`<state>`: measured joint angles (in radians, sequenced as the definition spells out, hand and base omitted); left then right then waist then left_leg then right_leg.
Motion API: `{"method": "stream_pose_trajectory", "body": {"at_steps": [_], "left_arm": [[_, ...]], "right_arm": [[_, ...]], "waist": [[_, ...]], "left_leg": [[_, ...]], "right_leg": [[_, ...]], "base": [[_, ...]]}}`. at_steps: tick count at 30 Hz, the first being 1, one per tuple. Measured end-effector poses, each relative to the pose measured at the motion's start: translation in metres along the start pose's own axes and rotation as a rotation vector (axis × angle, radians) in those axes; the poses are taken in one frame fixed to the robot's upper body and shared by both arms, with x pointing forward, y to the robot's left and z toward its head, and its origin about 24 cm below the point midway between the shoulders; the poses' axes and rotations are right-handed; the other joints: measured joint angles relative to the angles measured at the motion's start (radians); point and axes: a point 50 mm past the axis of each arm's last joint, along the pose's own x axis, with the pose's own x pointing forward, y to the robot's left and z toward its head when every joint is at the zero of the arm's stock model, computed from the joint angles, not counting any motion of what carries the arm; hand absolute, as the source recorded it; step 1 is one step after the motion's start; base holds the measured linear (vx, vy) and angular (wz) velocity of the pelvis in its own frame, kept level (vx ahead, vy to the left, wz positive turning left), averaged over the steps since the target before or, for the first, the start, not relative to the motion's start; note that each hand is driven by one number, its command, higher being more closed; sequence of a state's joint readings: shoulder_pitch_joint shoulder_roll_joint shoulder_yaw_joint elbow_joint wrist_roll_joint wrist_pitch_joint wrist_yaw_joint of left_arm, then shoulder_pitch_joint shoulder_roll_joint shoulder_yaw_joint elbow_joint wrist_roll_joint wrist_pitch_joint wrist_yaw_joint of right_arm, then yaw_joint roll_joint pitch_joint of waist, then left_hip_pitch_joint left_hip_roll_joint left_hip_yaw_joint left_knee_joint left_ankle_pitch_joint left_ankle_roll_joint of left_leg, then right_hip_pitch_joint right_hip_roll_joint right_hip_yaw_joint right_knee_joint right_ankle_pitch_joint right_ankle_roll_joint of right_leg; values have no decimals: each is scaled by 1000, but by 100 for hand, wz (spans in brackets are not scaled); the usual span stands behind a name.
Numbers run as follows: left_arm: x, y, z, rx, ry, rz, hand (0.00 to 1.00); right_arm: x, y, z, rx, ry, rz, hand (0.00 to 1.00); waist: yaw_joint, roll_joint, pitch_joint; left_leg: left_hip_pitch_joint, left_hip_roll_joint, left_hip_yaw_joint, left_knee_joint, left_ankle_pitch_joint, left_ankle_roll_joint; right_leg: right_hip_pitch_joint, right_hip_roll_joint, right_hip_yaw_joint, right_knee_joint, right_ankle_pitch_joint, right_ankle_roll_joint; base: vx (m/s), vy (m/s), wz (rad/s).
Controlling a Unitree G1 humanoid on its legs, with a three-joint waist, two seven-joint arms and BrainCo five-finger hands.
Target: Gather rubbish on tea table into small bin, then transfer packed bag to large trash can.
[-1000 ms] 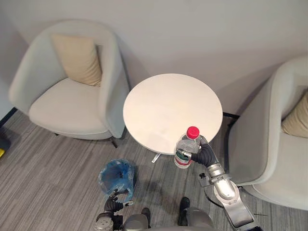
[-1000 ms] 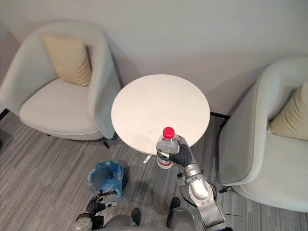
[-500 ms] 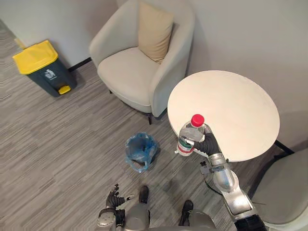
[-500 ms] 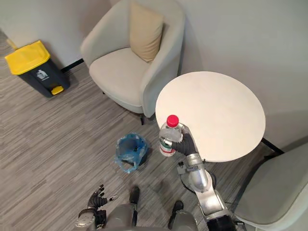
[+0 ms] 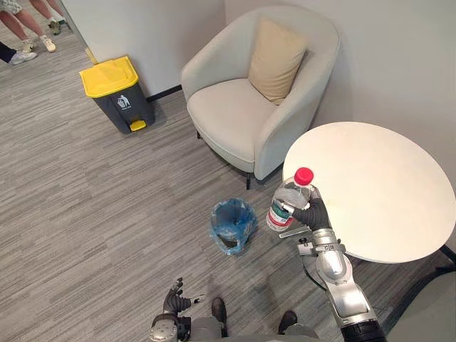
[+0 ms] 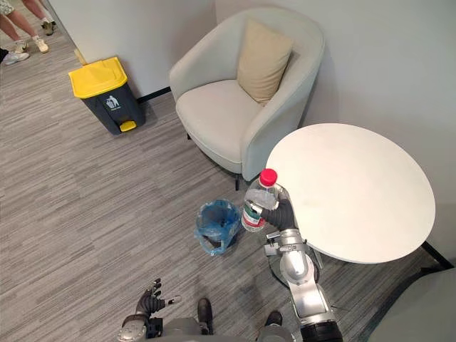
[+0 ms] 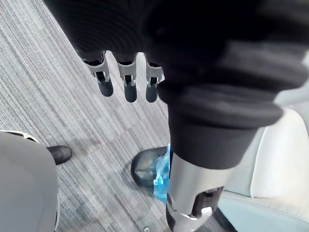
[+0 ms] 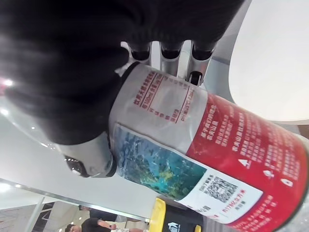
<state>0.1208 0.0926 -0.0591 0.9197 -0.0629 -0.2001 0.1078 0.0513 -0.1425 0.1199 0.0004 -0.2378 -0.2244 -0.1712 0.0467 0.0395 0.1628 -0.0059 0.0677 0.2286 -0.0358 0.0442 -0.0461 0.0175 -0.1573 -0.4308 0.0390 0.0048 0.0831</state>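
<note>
A clear plastic bottle (image 5: 288,204) with a red cap and a red label is held upright in my right hand (image 5: 311,214), whose fingers (image 8: 173,57) curl round it, beside the near left edge of the round white tea table (image 5: 385,185). The small bin (image 5: 231,224), lined with a blue bag, stands on the floor left of the bottle and lower. My left hand (image 5: 173,303) hangs low at the bottom edge with straight, spread fingers (image 7: 126,85) and holds nothing. A grey large trash can (image 5: 117,93) with a yellow lid stands by the far wall.
A pale armchair (image 5: 256,107) with a beige cushion (image 5: 276,60) stands behind the table and the small bin. A second chair's edge (image 5: 434,313) shows at the lower right. A person's legs (image 5: 28,21) are in the top left corner. Grey carpet (image 5: 92,206) spreads to the left.
The camera has swung left, so the table now sits further right and the trash can shows more fully. The bottle, held in my right hand, stays by the table's edge, close to the small bin.
</note>
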Motion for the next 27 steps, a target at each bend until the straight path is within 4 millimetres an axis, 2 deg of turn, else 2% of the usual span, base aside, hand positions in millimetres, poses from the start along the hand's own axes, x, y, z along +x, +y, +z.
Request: {"method": "stream_pose_trajectory", "body": {"at_steps": [3,4,5,6,9,10,11,12,14,15,16,17,18,19,20,21,22,23,25,26,27], "left_arm": [[0,0,0,-1,1,0,0],[0,0,0,-1,0,-1,0],[0,0,0,0,0,-1,0],[1,1,3,-2,-10,3,0],[1,5,5,7,-20,9,0],[1,6,4,11,-16,9,0],[1,6,4,9,-17,11,0],[1,7,4,8,-17,13,0],[0,6,3,6,-15,11,0],[0,8,1,8,-10,16,0],[0,10,1,11,-10,21,0],[0,15,1,17,-10,31,0],[0,17,2,21,-13,35,0],[1,18,3,20,-16,38,0],[2,10,5,-2,-14,25,0],[1,6,3,-14,-14,22,0],[1,6,3,-15,-13,21,0],[1,6,3,-15,-11,23,0],[3,6,7,-26,-25,28,0],[3,7,8,-26,-30,28,0],[3,7,10,-25,-34,27,0]], "right_arm": [[-1,3,-6,-3,28,12,100],[-2,4,-6,-7,29,23,100],[-2,4,-6,-8,30,23,100],[-4,4,-7,-13,36,24,100],[-11,5,-12,-18,64,28,100],[-13,5,-14,-28,71,32,100],[-15,5,-16,-35,80,35,100],[-15,4,-16,-40,82,36,100],[-15,6,-15,-40,78,48,100],[-14,9,-13,-38,67,59,100],[-13,10,-12,-37,61,63,100],[-12,11,-12,-35,57,65,100],[-12,11,-11,-33,54,63,100],[-12,10,-11,-34,53,61,100],[-12,6,-15,-52,66,61,100],[-12,3,-15,-64,62,62,100],[-11,1,-15,-65,60,61,100],[-11,0,-15,-51,66,54,100],[-19,-2,-21,-38,103,39,100],[-19,-1,-22,-36,105,41,100],[-18,-1,-20,-24,100,36,100]], "waist": [[2,0,0],[-1,-2,2],[-1,-4,3],[-2,-22,13],[-4,-53,22],[-11,-53,21],[-12,-59,25],[-13,-50,24],[-26,-34,34],[-32,-33,35],[-33,-34,35],[-33,-45,33],[-34,-72,32],[-36,-102,32],[-30,-58,34],[-32,-27,23],[-32,-15,27],[-32,-5,39],[-26,-8,50],[-23,-12,53],[-17,-22,58]], "left_leg": [[-3,4,19,-3,-2,-1],[-17,2,23,10,-22,5],[-18,0,23,17,-28,4],[-26,-17,21,50,-53,8],[-17,-52,-6,93,-105,11],[-12,-66,-30,107,-123,18],[-2,-75,-54,111,-130,29],[16,-68,-80,110,-131,36],[34,-43,-125,112,-141,40],[43,-22,-152,110,-145,36],[48,-15,-154,108,-138,27],[58,-16,-174,107,-139,25],[68,-42,-201,110,-151,7],[77,-59,-215,114,-160,-6],[67,-31,-230,136,-172,-14],[36,-11,-237,166,-203,-24],[21,2,-244,191,-216,-31],[-22,12,-248,282,-232,-41],[-107,53,-195,527,-234,-49],[-128,72,-162,589,-235,-57],[-140,98,-101,648,-244,-45]], "right_leg": [[-23,2,24,16,-16,3],[-59,-17,41,78,-52,13],[-70,-24,45,100,-63,15],[-105,-65,52,200,-120,25],[-112,-137,51,344,-184,40],[-122,-158,78,411,-182,36],[-146,-161,125,485,-166,12],[-172,-160,159,561,-144,-22],[-226,-108,208,614,-209,-33],[-252,-57,223,578,-230,-39],[-264,-35,228,545,-229,-38],[-271,6,240,434,-205,-34],[-267,17,248,308,-91,-50],[-271,10,254,293,-41,-71],[-255,15,235,306,-46,-65],[-247,34,216,272,-74,-64],[-244,43,206,264,-84,-63],[-222,55,187,245,-102,-72],[-138,71,156,197,-104,-87],[-111,77,152,185,-104,-94],[-70,81,147,174,-108,-101]], "base": [[-29,-6,-19],[-9,13,-14],[30,44,1],[46,41,12],[71,18,34],[166,66,52],[254,94,61],[287,56,67],[232,-43,62],[157,-72,53],[206,-102,67],[219,-124,74],[229,-139,81],[233,-144,74],[274,-163,57],[223,-130,42],[236,-139,42],[139,-93,39],[174,-125,37],[188,-96,8],[191,-54,-11]]}}
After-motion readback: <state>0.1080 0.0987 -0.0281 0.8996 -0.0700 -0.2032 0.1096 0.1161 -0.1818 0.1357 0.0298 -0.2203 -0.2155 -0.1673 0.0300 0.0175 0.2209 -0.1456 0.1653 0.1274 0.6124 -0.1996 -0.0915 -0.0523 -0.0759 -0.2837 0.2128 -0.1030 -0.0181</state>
